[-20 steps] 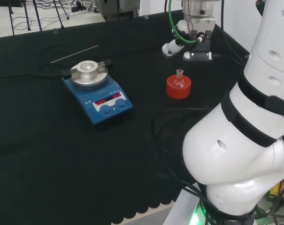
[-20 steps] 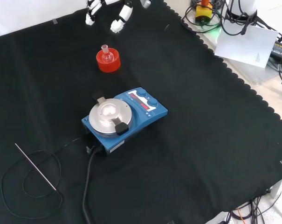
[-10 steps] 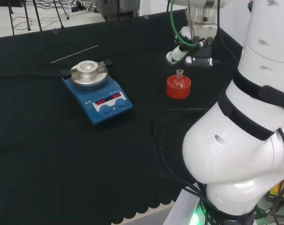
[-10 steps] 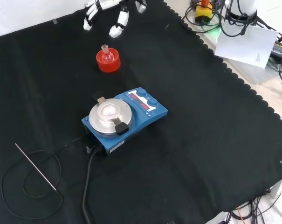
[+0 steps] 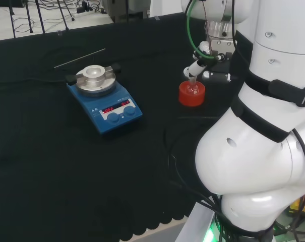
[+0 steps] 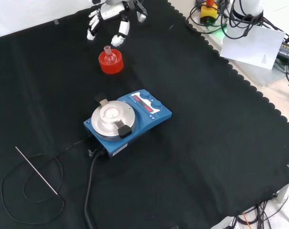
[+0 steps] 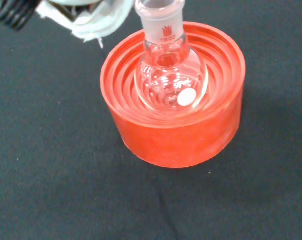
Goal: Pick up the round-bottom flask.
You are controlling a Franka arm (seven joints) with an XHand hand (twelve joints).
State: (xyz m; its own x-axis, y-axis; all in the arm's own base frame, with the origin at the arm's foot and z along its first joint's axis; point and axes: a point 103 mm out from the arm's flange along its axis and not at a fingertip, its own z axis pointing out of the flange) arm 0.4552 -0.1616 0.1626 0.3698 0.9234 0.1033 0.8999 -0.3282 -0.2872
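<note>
A small clear round-bottom flask stands upright in a red ribbed ring stand on the black cloth. The hand hovers just above and beyond the flask, open, its fingers spread and hanging down, holding nothing. Close up in the wrist view, the flask sits in the stand. A blurred white part of the hand lies beside the flask's neck, apart from it.
A blue hotplate stirrer with a round metal top stands mid-cloth. A thin metal rod and a black cable lie past it. The cloth's scalloped edge runs at the front view's right.
The hand has come down and closer to the flask, from well clear of the stand to just above it. Flask, stand and hotplate have not moved.
</note>
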